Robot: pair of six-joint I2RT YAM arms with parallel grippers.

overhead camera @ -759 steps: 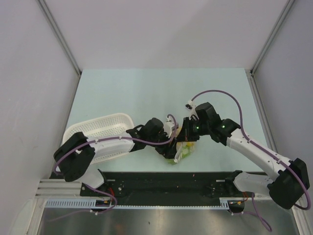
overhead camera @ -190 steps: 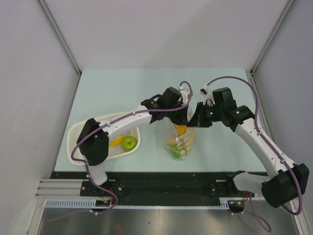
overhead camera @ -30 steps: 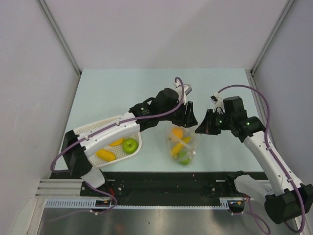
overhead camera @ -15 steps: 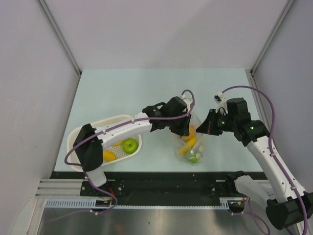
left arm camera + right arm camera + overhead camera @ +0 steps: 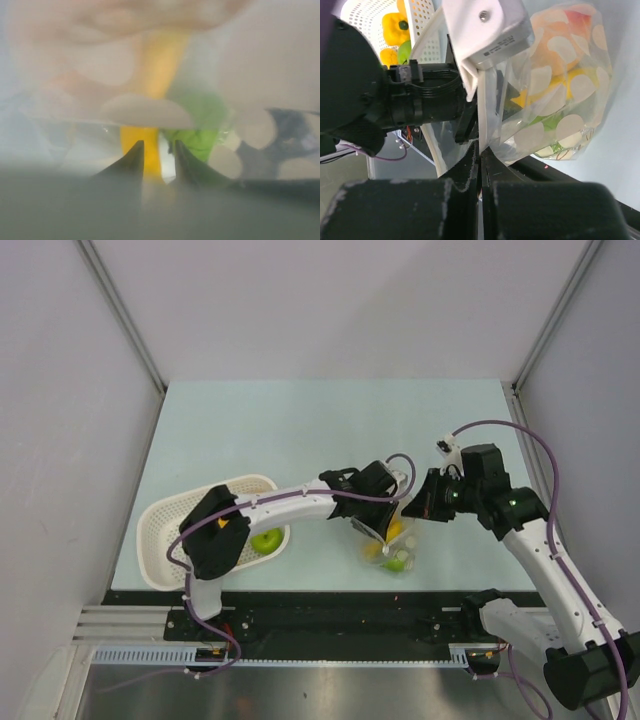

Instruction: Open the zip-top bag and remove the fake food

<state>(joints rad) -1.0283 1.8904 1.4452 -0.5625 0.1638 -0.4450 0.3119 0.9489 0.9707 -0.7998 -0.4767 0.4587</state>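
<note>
- Clear plastic zip-top bag (image 5: 398, 545) on the desk (image 5: 300, 430); the right claw (image 5: 480, 150) is closed on its edge, presumably to hold the mouth open.
- Left claw (image 5: 157, 150), narrowly parted, reaches inside toward the fake food (image 5: 397, 562).

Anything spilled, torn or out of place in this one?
No spill or tear shows. The bag holds the fruit, its edge pinched by the right claw, with the left claw inside its mouth. The only oddity is that the left wrist view is hazy, with plastic close to the lens. The basket sits upright.
</note>
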